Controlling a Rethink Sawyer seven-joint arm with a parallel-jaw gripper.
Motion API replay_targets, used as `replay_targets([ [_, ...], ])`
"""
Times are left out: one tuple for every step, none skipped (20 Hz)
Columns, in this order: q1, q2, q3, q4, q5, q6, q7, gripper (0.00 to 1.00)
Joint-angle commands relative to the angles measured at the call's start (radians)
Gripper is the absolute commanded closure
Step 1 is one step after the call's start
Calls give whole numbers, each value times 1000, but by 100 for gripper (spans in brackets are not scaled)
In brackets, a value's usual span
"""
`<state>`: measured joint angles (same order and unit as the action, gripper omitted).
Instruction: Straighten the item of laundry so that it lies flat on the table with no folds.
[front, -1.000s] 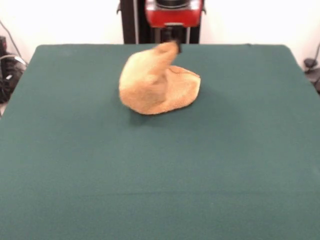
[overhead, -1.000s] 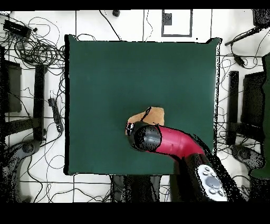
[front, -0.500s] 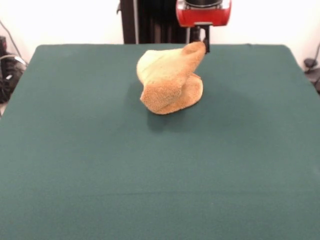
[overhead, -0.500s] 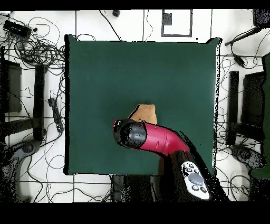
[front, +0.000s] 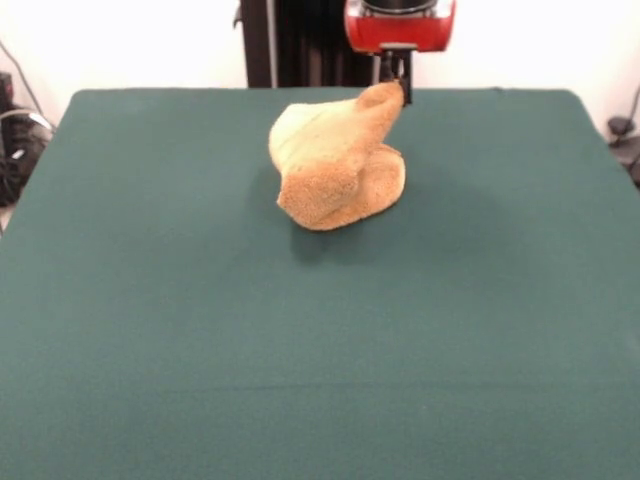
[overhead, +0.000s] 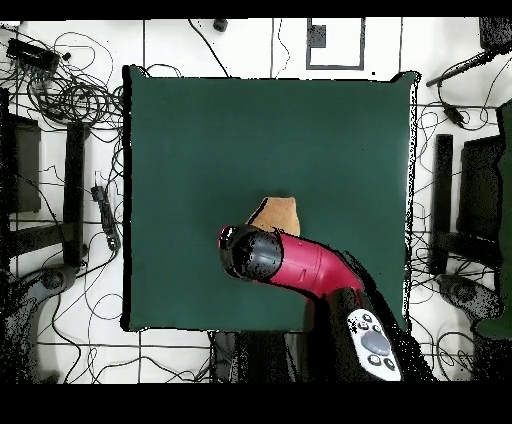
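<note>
gripper (front: 399, 88) shifted sideways, towel (front: 338, 165) corner dragged along

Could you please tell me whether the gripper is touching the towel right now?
Touching: in the front view the gripper pinches the towel's raised corner, holding it above the table.

I was running this remotely in what looked like a robotics lab, not a home. 1 big table (overhead: 180, 150) w/ plain green cloth sat on a white tiled floor (overhead: 240, 40), black cables (overhead: 70, 90) tangled all around it. Dark stands & equipment (overhead: 470, 200) lined both sides. The red arm (overhead: 310, 265) was on a pedestal by a bare white wall (front: 140, 40).
</note>
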<state>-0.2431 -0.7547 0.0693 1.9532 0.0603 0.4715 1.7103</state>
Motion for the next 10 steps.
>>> replay_targets([
  [-111,83,31,18,-12,38,62,100],
  [-137,90,28,12,-32,39,33,100],
  [-156,100,16,-1,-58,43,10,100],
  [-174,115,4,-19,-86,44,-12,100],
  [-199,132,-2,-34,-115,36,-36,100],
  [-223,152,-9,-53,-149,27,-60,100],
  [-248,171,-13,-73,-183,19,-84,100],
  [-278,189,-9,-91,-214,13,-108,100],
  [-306,204,-3,-109,-248,12,-131,100],
  [-335,218,3,-127,-281,12,-154,100],
])
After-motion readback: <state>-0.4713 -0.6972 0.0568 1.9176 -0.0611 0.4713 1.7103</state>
